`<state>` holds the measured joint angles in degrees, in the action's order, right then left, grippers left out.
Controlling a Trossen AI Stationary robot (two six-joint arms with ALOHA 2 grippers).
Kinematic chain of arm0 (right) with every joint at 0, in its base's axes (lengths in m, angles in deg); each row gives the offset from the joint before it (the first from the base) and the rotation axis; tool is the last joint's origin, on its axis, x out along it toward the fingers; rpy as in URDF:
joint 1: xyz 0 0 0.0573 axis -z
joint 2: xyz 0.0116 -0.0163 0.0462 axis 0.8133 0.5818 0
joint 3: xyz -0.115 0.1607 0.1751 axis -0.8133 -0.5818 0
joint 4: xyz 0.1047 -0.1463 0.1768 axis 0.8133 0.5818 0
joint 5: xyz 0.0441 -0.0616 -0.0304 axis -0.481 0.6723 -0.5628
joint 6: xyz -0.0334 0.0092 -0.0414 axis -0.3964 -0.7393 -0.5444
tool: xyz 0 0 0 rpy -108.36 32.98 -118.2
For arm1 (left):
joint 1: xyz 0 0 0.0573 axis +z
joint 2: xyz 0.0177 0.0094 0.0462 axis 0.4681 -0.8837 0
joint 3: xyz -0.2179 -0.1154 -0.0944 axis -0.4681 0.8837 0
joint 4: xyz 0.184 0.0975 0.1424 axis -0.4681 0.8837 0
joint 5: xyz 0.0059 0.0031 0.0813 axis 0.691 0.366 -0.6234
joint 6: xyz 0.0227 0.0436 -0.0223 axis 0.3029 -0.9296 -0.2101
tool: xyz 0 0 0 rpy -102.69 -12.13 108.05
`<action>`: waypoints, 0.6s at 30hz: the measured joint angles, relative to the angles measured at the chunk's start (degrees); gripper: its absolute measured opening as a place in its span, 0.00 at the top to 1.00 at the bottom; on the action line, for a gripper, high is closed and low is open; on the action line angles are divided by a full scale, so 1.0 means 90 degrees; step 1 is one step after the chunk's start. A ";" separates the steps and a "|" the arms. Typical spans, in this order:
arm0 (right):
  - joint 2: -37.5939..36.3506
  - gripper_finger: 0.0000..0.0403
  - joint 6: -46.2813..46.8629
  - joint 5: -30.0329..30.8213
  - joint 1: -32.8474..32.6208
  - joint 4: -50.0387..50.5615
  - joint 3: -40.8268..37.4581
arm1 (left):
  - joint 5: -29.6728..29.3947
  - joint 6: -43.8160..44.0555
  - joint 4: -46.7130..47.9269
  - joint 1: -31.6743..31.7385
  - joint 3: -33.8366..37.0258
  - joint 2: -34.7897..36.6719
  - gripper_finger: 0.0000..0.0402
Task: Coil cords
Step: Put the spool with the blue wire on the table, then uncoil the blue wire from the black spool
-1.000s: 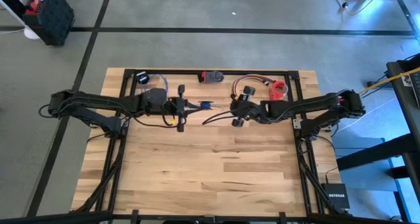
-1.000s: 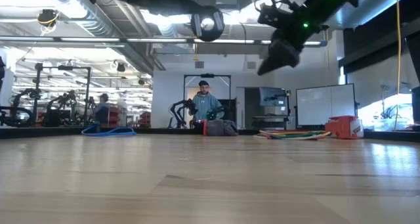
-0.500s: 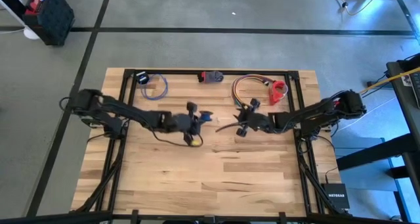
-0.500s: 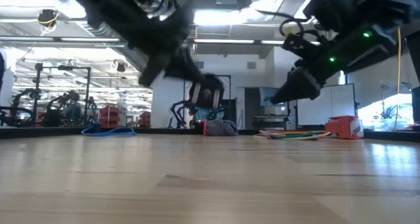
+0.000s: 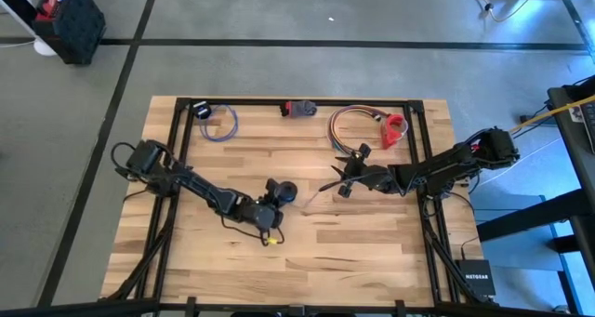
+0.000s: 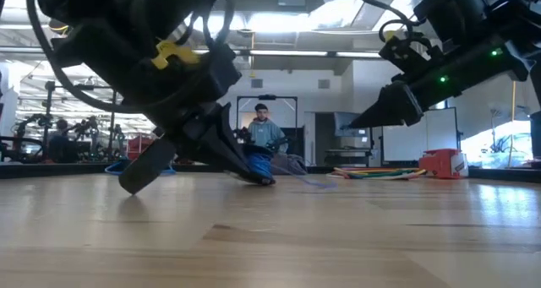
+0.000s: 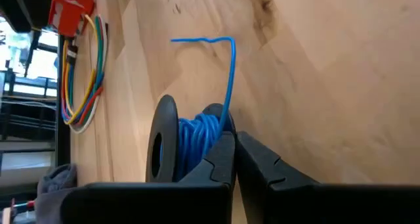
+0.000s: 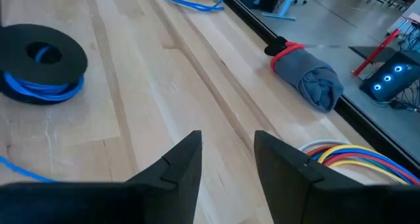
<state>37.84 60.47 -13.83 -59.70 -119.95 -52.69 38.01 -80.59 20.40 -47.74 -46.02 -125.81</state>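
Wood-plank table (image 5: pixel 307 261): round black spool (image 8: pixel 41 56), blue wire (image 7: pixel 197 133).

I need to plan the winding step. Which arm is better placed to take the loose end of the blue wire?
Probably the right. Its open gripper hovers just beyond the free blue wire end, while the left gripper is down at the black spool, fingers closed beside the coil, so it seems occupied.

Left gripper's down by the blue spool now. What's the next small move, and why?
Probably open the left gripper to let go of the spool. The left gripper is shut on the spool, low on the table, and the wire's tail sticks out free past it. The right gripper hangs open above the table, holding nothing, with the spool ahead of it.
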 joint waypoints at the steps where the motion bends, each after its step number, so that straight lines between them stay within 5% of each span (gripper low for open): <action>1: 0.0000 0.65 0.0000 0.0000 0.0000 0.0000 0.0000 | 0.0000 0.0044 0.0002 -0.0039 0.0000 -0.0034 1.00; 6: 0.0000 0.65 0.0000 -0.0004 0.0000 -0.0012 0.0000 | 0.0068 0.0558 0.0075 -0.0132 -0.0040 -0.0025 0.95; 13: 0.0000 0.65 0.0004 -0.0004 0.0002 -0.0010 0.0000 | 0.0506 0.1665 0.0426 -0.0176 -0.0179 -0.0042 0.74; 18: 0.0002 0.65 0.0049 -0.0002 0.0002 0.0005 0.0000 | 0.0676 0.2411 0.1792 -0.0293 -0.0716 0.0052 0.65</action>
<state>37.86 60.90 -13.85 -59.68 -119.91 -52.69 44.10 -58.89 36.52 -50.38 -52.46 -125.34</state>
